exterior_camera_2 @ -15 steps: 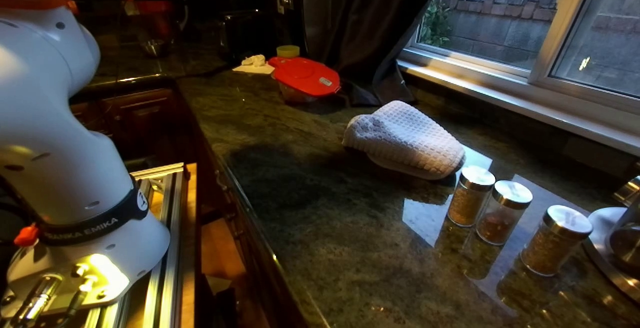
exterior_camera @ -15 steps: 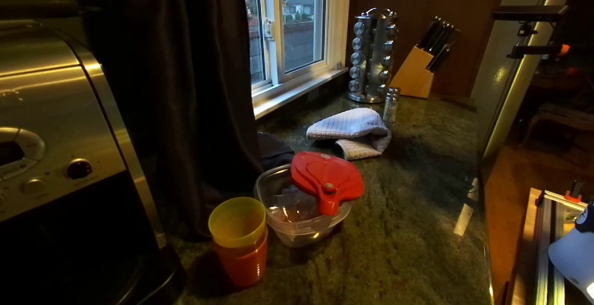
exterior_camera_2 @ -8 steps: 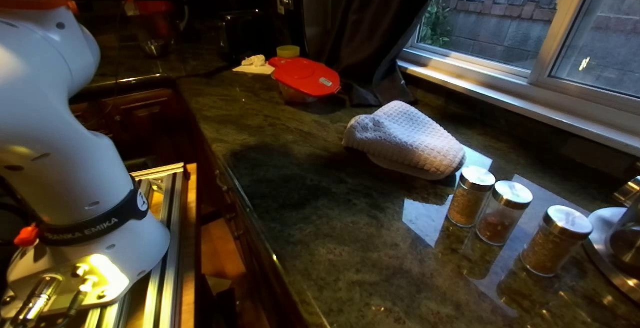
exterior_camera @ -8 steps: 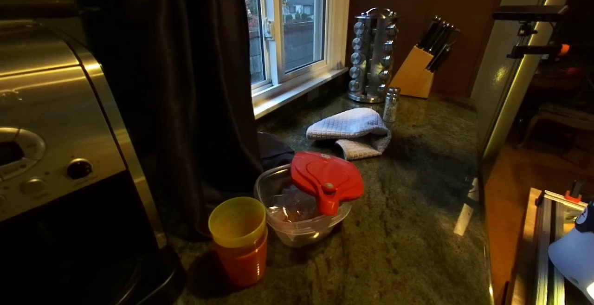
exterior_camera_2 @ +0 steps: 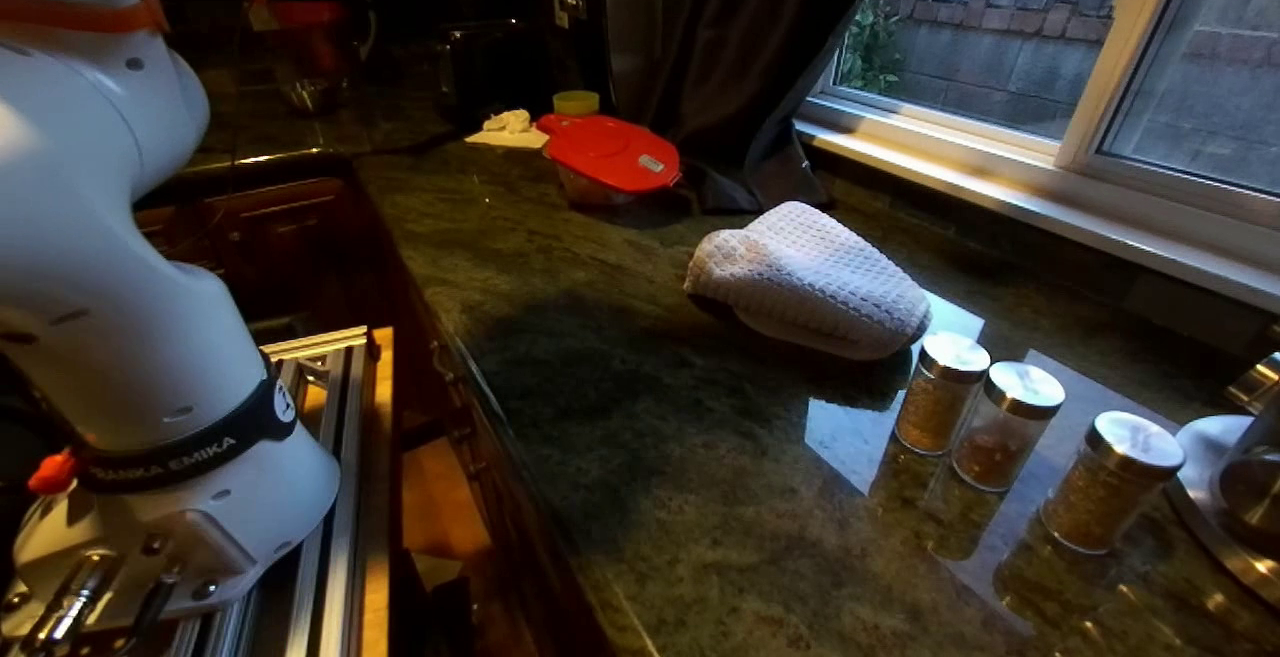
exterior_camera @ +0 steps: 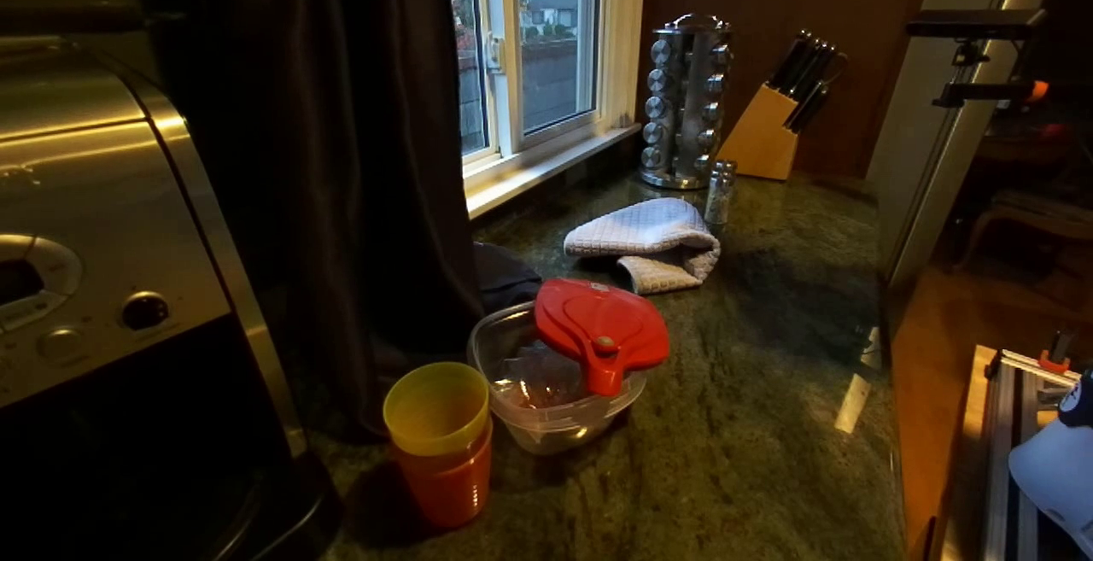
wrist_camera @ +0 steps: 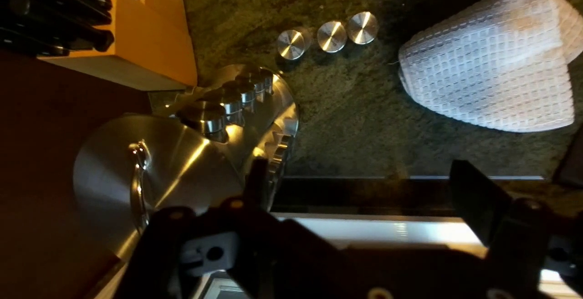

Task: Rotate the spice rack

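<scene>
The spice rack (exterior_camera: pixel 690 108) is a tall round silvery tower with stacked jars, standing upright by the window at the far end of the counter. Only its base and a jar edge show at the right border of an exterior view (exterior_camera_2: pixel 1235 507). In the wrist view its round lid with an arched handle (wrist_camera: pixel 182 171) is at the left, seen from above. My gripper (wrist_camera: pixel 359 161) is open with nothing between its fingers. Its left finger overlaps the rack's side in the picture; I cannot tell whether they touch. The right finger is well apart from the rack.
A wooden knife block (wrist_camera: pixel 155 39) stands beside the rack. Three loose spice jars (exterior_camera_2: pixel 1005 427) stand in front of it. A folded white towel (wrist_camera: pixel 492 62) lies farther along. A red lid (exterior_camera: pixel 602 330), clear container and stacked cups (exterior_camera: pixel 440 441) are at the far end.
The arm's upper links have shifted slightly right and down, and the light on its base has gone dark. A small dark shape now shows at the top edge above the rack. The rack looks unmoved.
</scene>
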`<action>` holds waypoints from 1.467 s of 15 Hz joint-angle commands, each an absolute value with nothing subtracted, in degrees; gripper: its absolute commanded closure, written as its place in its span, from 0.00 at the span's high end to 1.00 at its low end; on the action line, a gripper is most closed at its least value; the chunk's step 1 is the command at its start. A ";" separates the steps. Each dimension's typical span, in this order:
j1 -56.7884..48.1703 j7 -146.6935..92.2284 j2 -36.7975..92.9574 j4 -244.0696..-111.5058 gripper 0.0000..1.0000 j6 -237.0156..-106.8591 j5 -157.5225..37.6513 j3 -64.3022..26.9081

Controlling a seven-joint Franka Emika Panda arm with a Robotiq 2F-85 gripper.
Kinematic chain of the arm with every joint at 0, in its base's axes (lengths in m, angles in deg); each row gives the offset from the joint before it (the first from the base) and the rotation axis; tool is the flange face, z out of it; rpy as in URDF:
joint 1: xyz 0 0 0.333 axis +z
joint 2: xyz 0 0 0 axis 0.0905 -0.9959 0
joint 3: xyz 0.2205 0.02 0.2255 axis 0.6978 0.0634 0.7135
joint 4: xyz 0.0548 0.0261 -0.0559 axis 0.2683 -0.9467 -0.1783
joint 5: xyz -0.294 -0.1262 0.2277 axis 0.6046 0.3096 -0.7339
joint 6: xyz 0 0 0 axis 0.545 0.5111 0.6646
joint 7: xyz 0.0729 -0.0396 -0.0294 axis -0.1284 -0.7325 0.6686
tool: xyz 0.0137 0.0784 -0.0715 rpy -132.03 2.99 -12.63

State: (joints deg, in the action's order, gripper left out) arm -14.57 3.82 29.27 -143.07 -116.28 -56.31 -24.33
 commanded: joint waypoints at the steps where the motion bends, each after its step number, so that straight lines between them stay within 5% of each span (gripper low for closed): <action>1: -17.86 3.28 26.50 -143.39 1.00 -119.29 -60.32 -25.33; 22: -27.80 2.92 14.51 -140.92 1.00 -144.31 -72.46 -24.81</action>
